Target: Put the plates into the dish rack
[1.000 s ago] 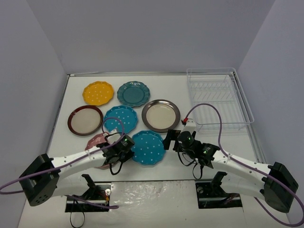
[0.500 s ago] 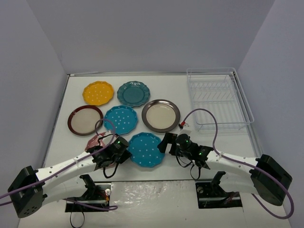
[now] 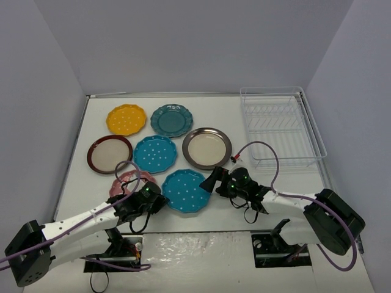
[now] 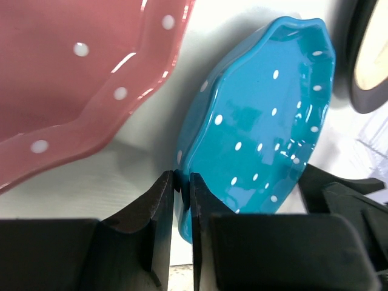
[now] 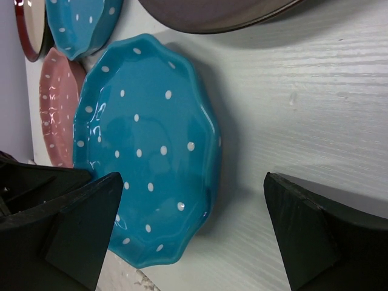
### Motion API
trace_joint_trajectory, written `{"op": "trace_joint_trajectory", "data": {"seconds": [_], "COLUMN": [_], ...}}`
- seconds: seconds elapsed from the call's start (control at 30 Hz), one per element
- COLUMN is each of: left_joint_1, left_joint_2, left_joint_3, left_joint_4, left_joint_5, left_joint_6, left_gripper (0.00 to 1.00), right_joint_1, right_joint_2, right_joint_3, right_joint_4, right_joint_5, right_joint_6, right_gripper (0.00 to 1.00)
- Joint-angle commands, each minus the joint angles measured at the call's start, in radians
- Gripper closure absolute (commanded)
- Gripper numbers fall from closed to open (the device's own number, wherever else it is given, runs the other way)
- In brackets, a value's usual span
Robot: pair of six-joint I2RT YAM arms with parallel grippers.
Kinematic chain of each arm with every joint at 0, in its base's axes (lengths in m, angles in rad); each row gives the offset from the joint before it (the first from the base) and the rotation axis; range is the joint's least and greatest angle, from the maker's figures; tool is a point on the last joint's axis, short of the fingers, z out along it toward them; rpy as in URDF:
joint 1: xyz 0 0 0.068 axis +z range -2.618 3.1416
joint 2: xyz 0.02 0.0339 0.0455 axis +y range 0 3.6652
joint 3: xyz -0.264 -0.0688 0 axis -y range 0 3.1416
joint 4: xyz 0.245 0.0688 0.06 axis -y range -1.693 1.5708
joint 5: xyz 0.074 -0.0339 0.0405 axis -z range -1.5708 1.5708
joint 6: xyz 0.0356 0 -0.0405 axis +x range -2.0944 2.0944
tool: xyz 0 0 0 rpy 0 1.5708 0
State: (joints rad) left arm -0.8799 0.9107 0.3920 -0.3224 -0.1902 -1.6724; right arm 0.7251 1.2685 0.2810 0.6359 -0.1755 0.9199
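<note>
My left gripper (image 3: 157, 200) is shut on the near-left rim of a blue dotted plate (image 3: 185, 190); the left wrist view shows both jaws (image 4: 183, 185) pinching the rim of that plate (image 4: 260, 121), which looks slightly tilted. My right gripper (image 3: 211, 181) is open and empty at the plate's right edge; in the right wrist view the plate (image 5: 145, 145) lies between its spread fingertips (image 5: 194, 236). The pink plate (image 3: 125, 181) lies left of it. The white wire dish rack (image 3: 281, 128) stands empty at the far right.
Lying flat on the table are a yellow plate (image 3: 126, 119), a teal plate (image 3: 171, 120), a maroon-rimmed plate (image 3: 110, 154), a second blue dotted plate (image 3: 155, 153) and a brown-rimmed plate (image 3: 207, 148). Purple cables loop over both arms.
My left gripper has hardly moved, still on the blue plate, which has slid a little left. My right gripper has moved slightly left, closer to the plate's right edge.
</note>
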Motion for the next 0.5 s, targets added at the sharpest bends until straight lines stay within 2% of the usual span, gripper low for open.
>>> {"op": "trace_joint_trajectory", "data": {"seconds": [0.0, 0.1, 0.33, 0.47], "left_joint_1": [-0.004, -0.004, -0.004, -0.004], "left_joint_2": [-0.010, -0.003, -0.026, -0.010], "left_joint_3": [0.029, 0.012, 0.028, 0.033], "left_joint_4": [0.305, 0.372, 0.365, 0.385], "left_joint_5": [0.007, 0.011, -0.009, 0.009], "left_joint_6": [-0.118, -0.145, -0.130, -0.121], "left_gripper": [1.00, 1.00, 1.00, 1.00], "right_joint_1": [-0.005, -0.010, -0.017, -0.021], "right_joint_2": [0.069, 0.109, 0.135, 0.155], "right_joint_3": [-0.003, -0.006, -0.009, -0.013], "right_joint_4": [0.112, 0.144, 0.181, 0.238], "right_joint_5": [-0.088, -0.113, -0.134, -0.156], "right_joint_6": [0.022, 0.031, 0.031, 0.039], "right_gripper": [0.00, 0.01, 0.02, 0.06]}}
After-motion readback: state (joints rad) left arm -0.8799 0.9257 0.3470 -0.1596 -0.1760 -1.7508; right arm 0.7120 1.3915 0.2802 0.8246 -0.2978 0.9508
